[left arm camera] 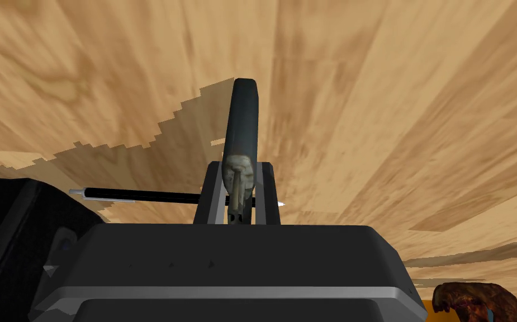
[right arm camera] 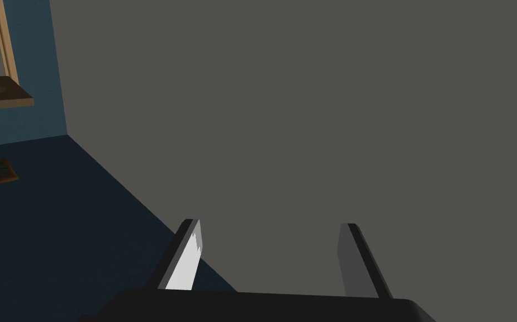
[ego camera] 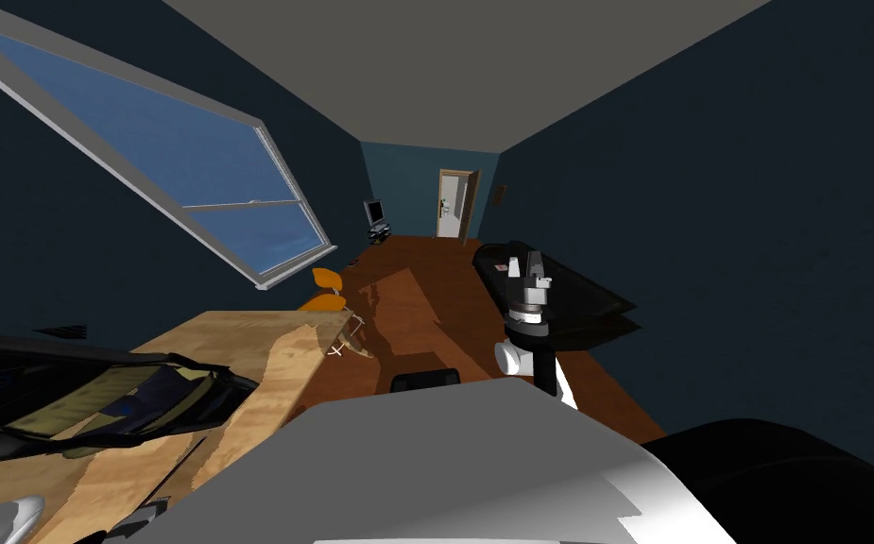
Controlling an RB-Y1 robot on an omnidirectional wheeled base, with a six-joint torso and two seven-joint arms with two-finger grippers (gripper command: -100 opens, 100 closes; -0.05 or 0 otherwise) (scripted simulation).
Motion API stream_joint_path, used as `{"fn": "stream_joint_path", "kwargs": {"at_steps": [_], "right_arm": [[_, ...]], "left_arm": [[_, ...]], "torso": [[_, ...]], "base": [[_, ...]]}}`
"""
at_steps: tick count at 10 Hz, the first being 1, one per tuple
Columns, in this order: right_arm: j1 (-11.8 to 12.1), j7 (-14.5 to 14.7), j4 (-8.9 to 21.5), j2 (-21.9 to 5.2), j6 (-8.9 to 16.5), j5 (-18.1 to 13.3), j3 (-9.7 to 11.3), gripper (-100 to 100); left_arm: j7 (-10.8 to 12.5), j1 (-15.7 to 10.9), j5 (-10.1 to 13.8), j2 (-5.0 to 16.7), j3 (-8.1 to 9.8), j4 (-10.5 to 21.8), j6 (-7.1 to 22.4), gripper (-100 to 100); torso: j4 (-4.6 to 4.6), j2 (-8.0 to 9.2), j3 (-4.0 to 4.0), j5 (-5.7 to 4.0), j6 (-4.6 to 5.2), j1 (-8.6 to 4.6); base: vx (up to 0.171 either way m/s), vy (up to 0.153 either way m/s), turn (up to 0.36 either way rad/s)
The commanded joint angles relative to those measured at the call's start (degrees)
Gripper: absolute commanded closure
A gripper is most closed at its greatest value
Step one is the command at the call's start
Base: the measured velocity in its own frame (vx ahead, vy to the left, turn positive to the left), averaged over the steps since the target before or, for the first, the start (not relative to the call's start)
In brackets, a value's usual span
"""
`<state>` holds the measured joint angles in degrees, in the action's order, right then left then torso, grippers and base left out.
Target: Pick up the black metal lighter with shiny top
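Our left gripper (left arm camera: 240, 165) is clamped on the dark lighter (left arm camera: 243, 112) over the wooden table (left arm camera: 391, 112), so we judge only lifting remains; our right gripper (right arm camera: 269, 223) stands with fingers apart.

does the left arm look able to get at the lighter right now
Yes, it seems so: the left fingers press the sides of the lighter, with nothing between. The pen lies beyond them on the table.

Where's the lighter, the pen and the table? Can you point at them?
lighter (left arm camera: 243, 120): left wrist view, middle of its dark body.
pen (left arm camera: 156, 195): left wrist view, its black barrel.
table (left arm camera: 391, 112): left wrist view, bare wood.
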<state>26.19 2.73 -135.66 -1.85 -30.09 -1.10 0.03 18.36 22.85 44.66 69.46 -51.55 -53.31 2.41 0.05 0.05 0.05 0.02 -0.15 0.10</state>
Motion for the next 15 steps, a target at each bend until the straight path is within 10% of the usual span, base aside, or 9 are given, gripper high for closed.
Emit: {"fn": "stream_joint_path", "kwargs": {"at_steps": [1,2,5,11,14,15], "right_arm": [[0.0,0.0,0.0,0.0,0.0,0.0,0.0,0],[0.0,0.0,0.0,0.0,0.0,0.0,0.0,0],[0.0,0.0,0.0,0.0,0.0,0.0,0.0,0],[0.0,0.0,0.0,0.0,0.0,0.0,0.0,0],[0.0,0.0,0.0,0.0,0.0,0.0,0.0,0],[0.0,0.0,0.0,0.0,0.0,0.0,0.0,0]], "left_arm": [[0.0,0.0,0.0,0.0,0.00,0.0,0.0,0],[1.9,1.6,-2.9,-1.1,2.87,0.7,-2.4,100],[1.9,1.6,-7.0,-1.1,3.82,0.7,-2.4,100],[5.7,5.0,-17.9,-3.3,11.50,2.1,-7.0,100],[5.7,5.0,-22.0,-3.3,11.50,2.1,-7.0,100],[7.6,6.7,-24.2,-4.4,14.26,2.8,-9.4,100]], "torso": [[0.00,0.00,0.00,0.00,0.00,0.00],[0.00,0.01,0.00,0.00,0.00,0.00],[-0.05,-0.40,-0.22,0.02,0.08,0.11],[-0.04,-0.24,-0.12,0.01,-0.20,0.22],[0.06,-0.09,-0.02,0.00,0.09,0.00],[0.07,0.06,0.06,-0.02,0.04,0.00]], "base": [[0.000,0.000,0.000],[0.128,0.070,0.312],[0.095,0.020,0.068],[0.110,0.025,0.188],[0.029,-0.008,-0.025],[0.105,0.044,0.250]]}}
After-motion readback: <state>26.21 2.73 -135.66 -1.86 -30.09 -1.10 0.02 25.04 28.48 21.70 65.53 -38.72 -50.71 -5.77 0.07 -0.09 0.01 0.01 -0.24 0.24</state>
